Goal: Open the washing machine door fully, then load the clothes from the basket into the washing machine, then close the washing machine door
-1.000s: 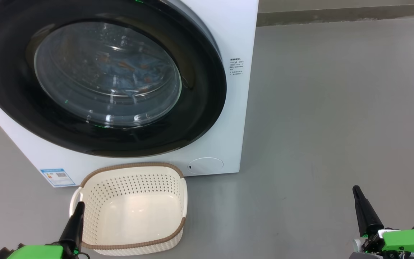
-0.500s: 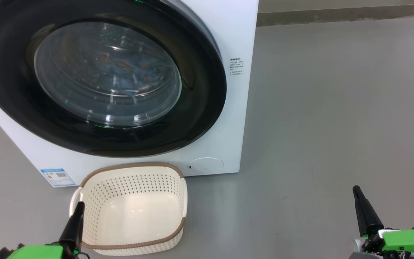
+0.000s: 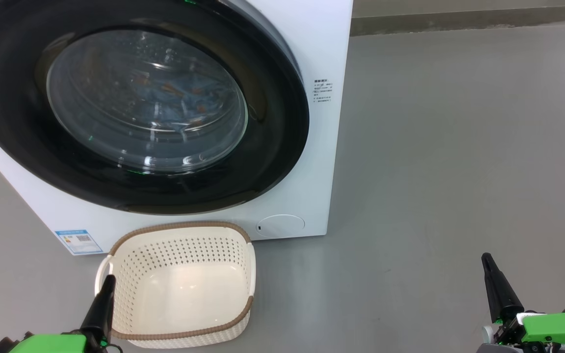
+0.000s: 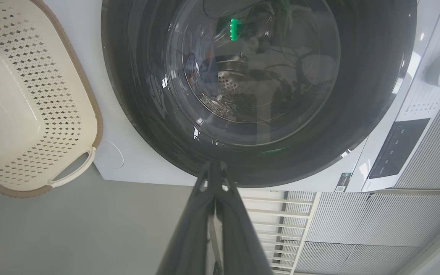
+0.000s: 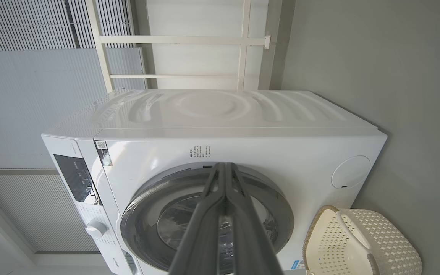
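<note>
Glossy black-ringed washing machine door (image 3: 115, 127) shows blue clothes (image 3: 179, 95) behind its clear glass. Below it, left gripper (image 3: 109, 279) and right gripper (image 3: 485, 257) are pinched closed, empty.

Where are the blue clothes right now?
In the head view, the clothes sit inside the washing machine, behind the door glass, upper left, above the empty basket.

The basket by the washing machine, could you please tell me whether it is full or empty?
Empty: the basket shows its bare cream floor, with no fabric inside.
</note>
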